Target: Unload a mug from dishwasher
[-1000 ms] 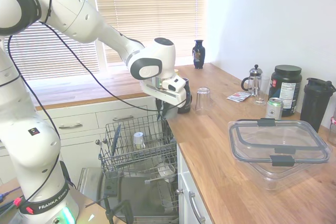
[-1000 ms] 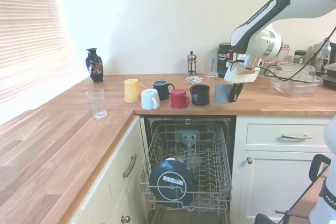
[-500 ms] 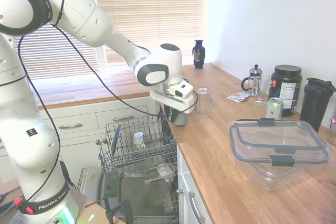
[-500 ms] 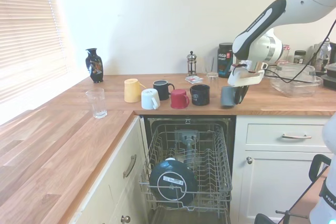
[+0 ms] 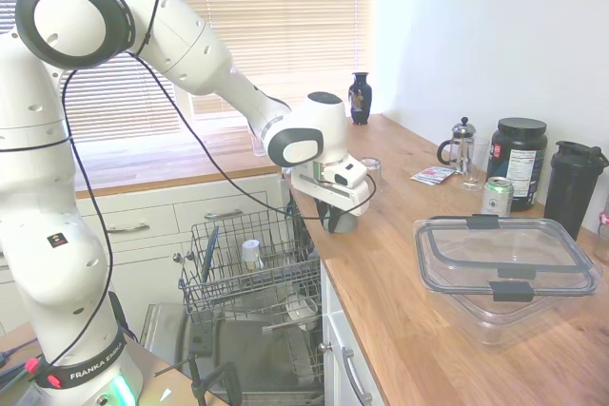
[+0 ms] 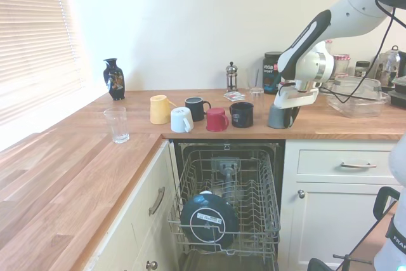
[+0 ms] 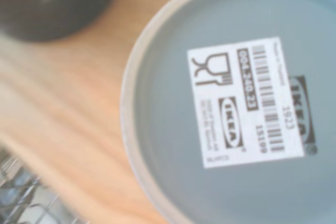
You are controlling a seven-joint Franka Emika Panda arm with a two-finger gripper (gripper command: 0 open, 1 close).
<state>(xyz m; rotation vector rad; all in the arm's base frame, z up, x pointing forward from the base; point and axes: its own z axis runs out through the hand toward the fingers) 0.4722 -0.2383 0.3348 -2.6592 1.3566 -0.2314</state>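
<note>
Right of centre in the second exterior view, a smooth dull grey ceramic mug is seen upside down on the wooden counter, at the end of a row of glossy mugs beside a dark navy mug. It is grasped by the white gripper, whose fingers are closed on it. A white printed label is shown on its round flat base in the wrist view. Below, the dishwasher stands open, its grey wire rack pulled out.

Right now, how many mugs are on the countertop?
6, in a row above the dishwasher: yellow mug, pale cup, dark mug, red mug, navy mug, grey mug under the gripper.
</note>
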